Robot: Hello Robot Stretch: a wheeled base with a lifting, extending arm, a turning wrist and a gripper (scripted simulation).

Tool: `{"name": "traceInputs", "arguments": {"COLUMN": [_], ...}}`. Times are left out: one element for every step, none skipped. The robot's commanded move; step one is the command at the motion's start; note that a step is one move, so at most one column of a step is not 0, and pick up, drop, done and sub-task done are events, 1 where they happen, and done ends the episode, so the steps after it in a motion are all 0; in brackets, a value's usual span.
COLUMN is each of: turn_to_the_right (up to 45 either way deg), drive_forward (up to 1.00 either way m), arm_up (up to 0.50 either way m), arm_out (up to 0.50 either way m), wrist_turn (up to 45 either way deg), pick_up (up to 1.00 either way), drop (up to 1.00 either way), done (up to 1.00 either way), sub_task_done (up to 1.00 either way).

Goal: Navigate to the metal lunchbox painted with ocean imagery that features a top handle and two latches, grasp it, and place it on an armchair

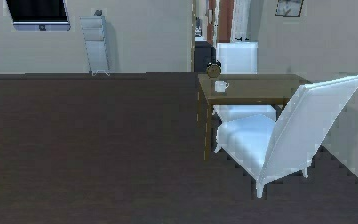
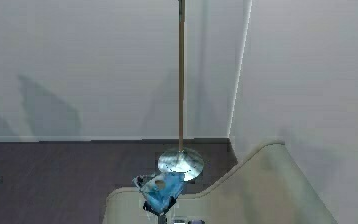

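A small blue box with light patches [image 2: 165, 187], which may be the ocean-painted lunchbox, sits low in the arm side view, just above the rim of a pale armchair [image 2: 272, 180] with a curved back. The gripper [image 2: 151, 194] appears as dark parts with white marked squares right at the blue box. I cannot tell whether it holds the box, or whether the box rests on the armchair.
A floor lamp's thin pole rises from a round metal base [image 2: 182, 161] behind the armchair, near a wall corner. Ahead stand a wooden table [image 1: 249, 94] with a white mug [image 1: 221, 86], two white chairs [image 1: 287, 135], a white shelf tower [image 1: 95, 42] and open dark floor to the left.
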Motion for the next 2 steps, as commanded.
{"name": "traceInputs", "arguments": {"turn_to_the_right": [0.0, 0.0], "drive_forward": [0.0, 0.0], "arm_up": [0.0, 0.1], "arm_out": [0.0, 0.0], "wrist_turn": [0.0, 0.0], "pick_up": [0.0, 0.0], "drop": [1.0, 0.0], "done": [0.0, 0.0], "sub_task_done": [0.0, 0.0]}}
